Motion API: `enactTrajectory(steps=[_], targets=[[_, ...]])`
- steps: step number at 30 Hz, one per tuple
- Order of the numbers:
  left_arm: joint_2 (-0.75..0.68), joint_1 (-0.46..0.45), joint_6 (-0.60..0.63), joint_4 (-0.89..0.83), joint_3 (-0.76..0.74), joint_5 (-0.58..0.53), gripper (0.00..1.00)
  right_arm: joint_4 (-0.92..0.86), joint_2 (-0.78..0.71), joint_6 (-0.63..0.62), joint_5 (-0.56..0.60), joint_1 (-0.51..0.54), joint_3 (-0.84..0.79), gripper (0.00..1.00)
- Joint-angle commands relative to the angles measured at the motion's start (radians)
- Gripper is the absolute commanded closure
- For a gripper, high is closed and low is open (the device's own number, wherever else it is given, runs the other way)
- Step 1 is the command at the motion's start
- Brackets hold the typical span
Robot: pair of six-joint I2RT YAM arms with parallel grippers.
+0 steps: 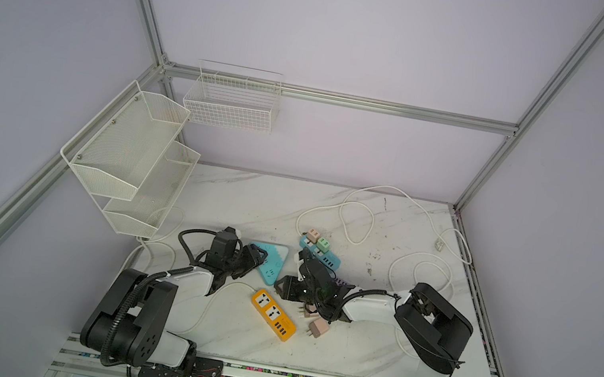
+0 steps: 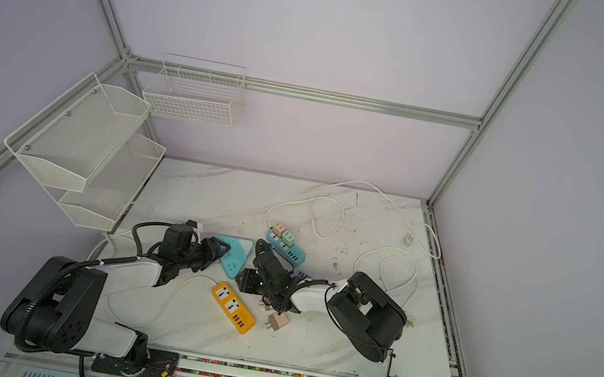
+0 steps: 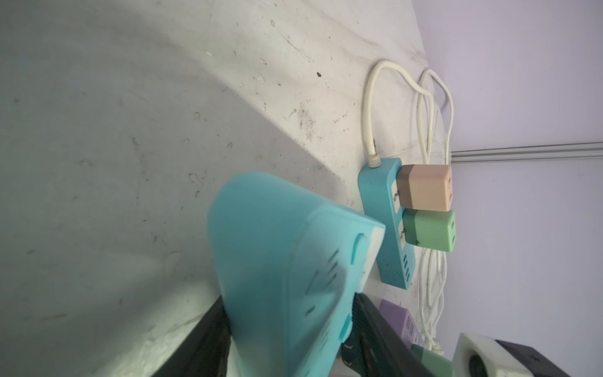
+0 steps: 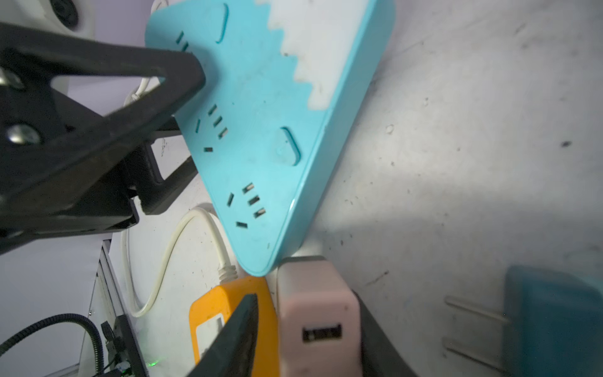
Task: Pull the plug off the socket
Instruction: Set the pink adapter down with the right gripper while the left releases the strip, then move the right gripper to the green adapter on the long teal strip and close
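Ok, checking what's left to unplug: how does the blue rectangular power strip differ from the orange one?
The blue power strip has a peach adapter and a green adapter plugged in; the orange power strip has both sockets empty. The blue one lies farther back, the orange one nearer the front edge. Both are rectangular, with USB ports at one end and a white cord.

Open tabletop [image 1: 248, 197] beyond clustered power strips [image 1: 273, 314]
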Motion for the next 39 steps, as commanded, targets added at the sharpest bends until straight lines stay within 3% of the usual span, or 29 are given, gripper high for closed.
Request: enactTrajectory(steps=[1, 9, 16, 27, 33, 39], targets=[[-0.003, 0.011, 0.043, -0.062, 0.098, -0.019, 0.37, -0.082, -0.02, -0.018, 0.054, 0.01, 0.024, 0.47], [-0.028, 0.015, 0.074, -0.184, 0.127, -0.071, 0.3, -0.193, -0.108, -0.067, 0.13, 0.01, 0.026, 0.34], [-0.096, 0.017, 0.095, -0.26, 0.135, -0.11, 0.28, -0.268, -0.198, -0.129, 0.145, 0.009, 0.049, 0.3], [-0.249, 0.006, 0.058, -0.284, 0.096, -0.014, 0.24, -0.406, -0.289, -0.324, 0.162, -0.046, 0.13, 0.29], [-0.342, -0.049, 0.003, -0.278, 0.05, -0.037, 0.24, -0.46, -0.304, -0.385, 0.109, -0.146, 0.158, 0.3], [-0.375, -0.169, -0.031, -0.275, 0.055, -0.094, 0.24, -0.516, -0.27, -0.459, 0.108, -0.206, 0.205, 0.29]])
